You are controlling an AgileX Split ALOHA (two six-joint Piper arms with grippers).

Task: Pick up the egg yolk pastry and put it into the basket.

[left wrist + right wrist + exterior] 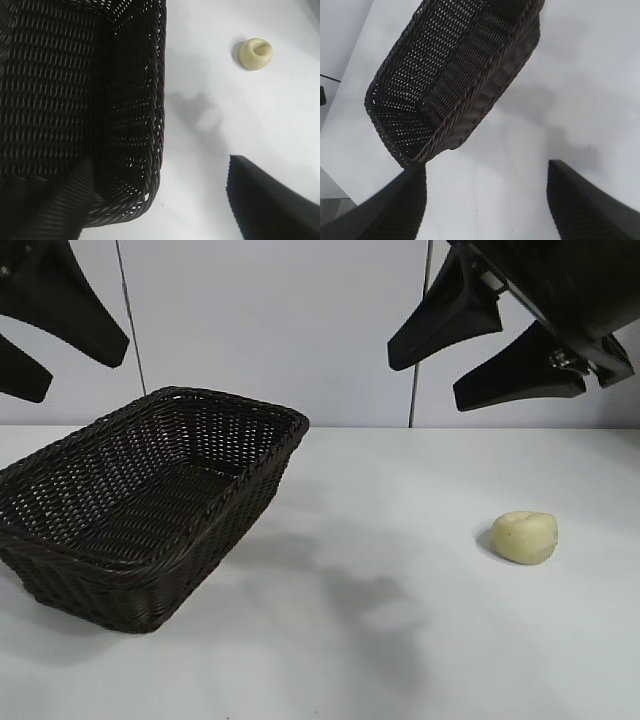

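The egg yolk pastry [525, 537], a small pale yellow lump with a dent on top, lies on the white table at the right, well apart from the basket [90, 585]. The dark brown wicker basket stands at the left with nothing in it. High above the pastry and slightly left of it, my right gripper [425, 380] hangs open, holding nothing. My left gripper [85, 368] is open too, high over the basket. The left wrist view shows the basket's rim [161, 75] between the spread fingers of the left gripper [160, 162] and the pastry beyond the right-hand finger. The right wrist view shows the right gripper [485, 167] and the basket [507, 75]; the pastry is out of that view.
A white table [400, 640] carries both things. A pale panelled wall [270, 330] stands behind it. A wide stretch of bare table lies between basket and pastry.
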